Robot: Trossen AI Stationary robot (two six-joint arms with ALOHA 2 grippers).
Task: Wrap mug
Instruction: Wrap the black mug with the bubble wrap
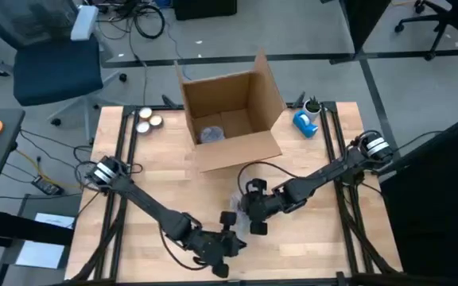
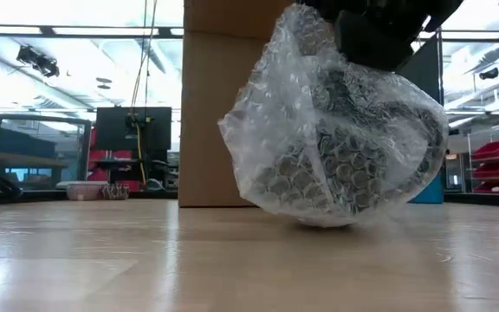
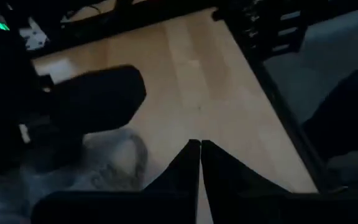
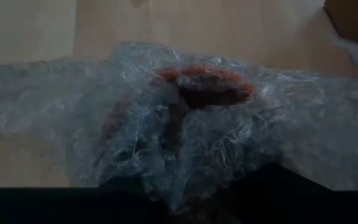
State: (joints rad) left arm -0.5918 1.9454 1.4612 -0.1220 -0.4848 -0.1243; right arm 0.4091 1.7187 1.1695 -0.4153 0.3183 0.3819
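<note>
One mug (image 2: 353,147), dark-patterned with a reddish rim and already bundled in a single sheet of clear bubble wrap (image 2: 275,130), is seen resting on the pale wooden desk (image 2: 102,260), in front of the one open brown cardboard box (image 1: 233,119). The right tool (image 1: 254,213) is set down onto the top of the bundle; whether its fingers are pinching the wrap cannot be told. The left tool (image 3: 200,163) is held nearby over the desk with its fingers pressed together and nothing between them. The mug is judged stiff, fairly heavy and breakable, while the wrap is soft, light and slippery, so hold is best taken through the film around the mug's body, not on loose film alone.
</note>
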